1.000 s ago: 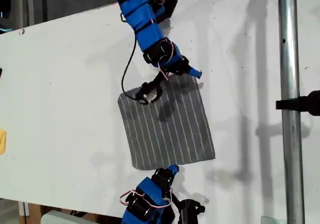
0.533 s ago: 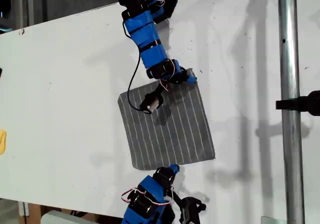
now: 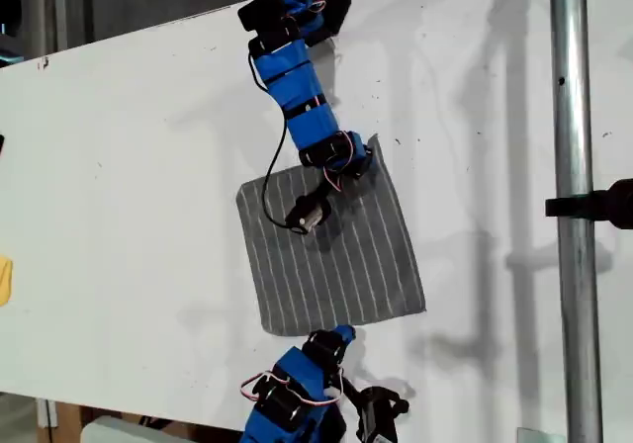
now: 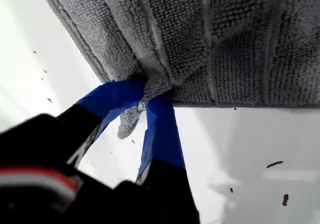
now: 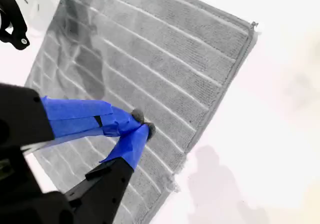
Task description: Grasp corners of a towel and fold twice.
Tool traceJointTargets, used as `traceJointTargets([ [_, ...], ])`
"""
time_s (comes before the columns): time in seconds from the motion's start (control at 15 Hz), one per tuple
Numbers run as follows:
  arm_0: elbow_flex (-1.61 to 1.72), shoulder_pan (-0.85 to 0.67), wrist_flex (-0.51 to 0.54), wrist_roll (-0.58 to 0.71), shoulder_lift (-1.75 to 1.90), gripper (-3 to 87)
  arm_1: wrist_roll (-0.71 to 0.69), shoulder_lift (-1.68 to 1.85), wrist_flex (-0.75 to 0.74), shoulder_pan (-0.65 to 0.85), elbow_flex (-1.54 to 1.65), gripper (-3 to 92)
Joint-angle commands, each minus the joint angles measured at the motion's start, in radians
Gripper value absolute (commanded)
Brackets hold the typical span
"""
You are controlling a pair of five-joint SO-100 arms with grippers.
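Exterior view: the towel [image 3: 331, 250] lies flat on the white table [image 3: 129, 166]. First wrist view: my first gripper [image 4: 145, 100] pinches a towel corner [image 4: 131, 120]. Second wrist view: my second gripper [image 5: 140, 126], tips together, hangs over the towel's edge.

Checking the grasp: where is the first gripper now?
My first gripper pinches the towel corner at the towel's upper right in the exterior view.

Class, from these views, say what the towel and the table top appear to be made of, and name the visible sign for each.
Towel: looks like soft looped microfibre or terry, matt grey with thin white stripes; its fuzzy pile shows in the first wrist view. Table top: smooth, hard, white, probably laminate or painted board; it shows faint sheen and small dark specks.
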Motion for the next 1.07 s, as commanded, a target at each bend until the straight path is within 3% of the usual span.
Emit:
traceJointTargets([
  [0.0, -0.067, 0.008, 0.025, -0.021, -0.017, -2.4, -0.015, -0.002, -0.017, 0.003, -0.026, -0.2],
  [0.2, -0.341, 0.009, 0.100, -0.008, -0.229, -2.6, -0.017, -0.002, -0.017, 0.012, -0.031, -0.2],
  [0.33, -0.460, 0.017, 0.054, 0.115, -0.388, 0.1, -0.018, 0.002, -0.014, 0.014, -0.038, -0.3],
  [0.53, -0.574, 0.061, 0.060, 0.284, -0.499, 24.3, -0.008, 0.003, -0.014, 0.011, -0.040, -0.3],
  [0.67, -0.574, 0.084, 0.074, 0.345, -0.503, 31.8, -0.002, 0.003, -0.014, 0.008, -0.041, -0.3],
  [0.87, -0.571, 0.130, 0.054, 0.362, -0.624, 32.2, -0.002, 0.003, -0.009, 0.006, -0.052, -0.3],
  [1.0, -0.655, 0.146, 0.103, 0.334, -0.795, 32.0, 0.002, 0.003, -0.009, 0.005, -0.058, -0.3],
])
